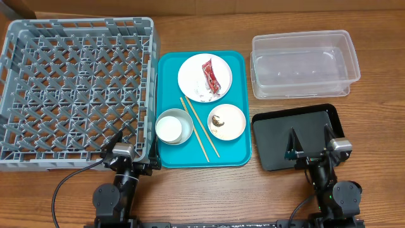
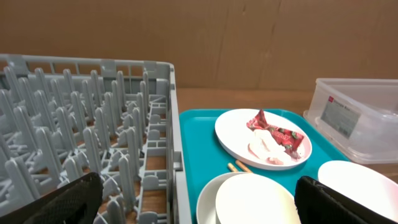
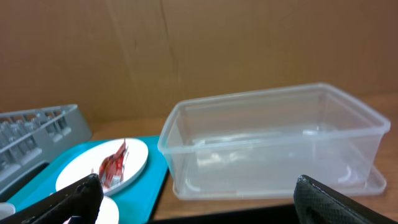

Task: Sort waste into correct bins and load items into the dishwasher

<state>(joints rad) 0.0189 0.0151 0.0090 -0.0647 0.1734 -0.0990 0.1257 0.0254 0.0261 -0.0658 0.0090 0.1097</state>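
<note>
The grey dish rack (image 1: pixel 76 88) fills the left. On the teal tray (image 1: pixel 234 155) a white plate (image 1: pixel 190 73) holds a red wrapper (image 1: pixel 210 76) and a white scrap (image 1: pixel 201 90). A white dish (image 1: pixel 233 125) holds a brown lump (image 1: pixel 217 119). A white cup sits in the bowl (image 1: pixel 174 126), with chopsticks (image 1: pixel 199 130) beside it. The clear tub (image 1: pixel 304 63) and black tray (image 1: pixel 272 139) stand at the right. My left gripper (image 1: pixel 133 152) is open and empty over the rack's front right corner. My right gripper (image 1: pixel 311 142) is open and empty over the black tray.
In the left wrist view the open fingers (image 2: pixel 199 205) frame the bowl (image 2: pixel 249 199), with the plate (image 2: pixel 261 137) and rack (image 2: pixel 81 124) beyond. In the right wrist view the tub (image 3: pixel 273 143) is straight ahead. A cardboard wall stands behind the table.
</note>
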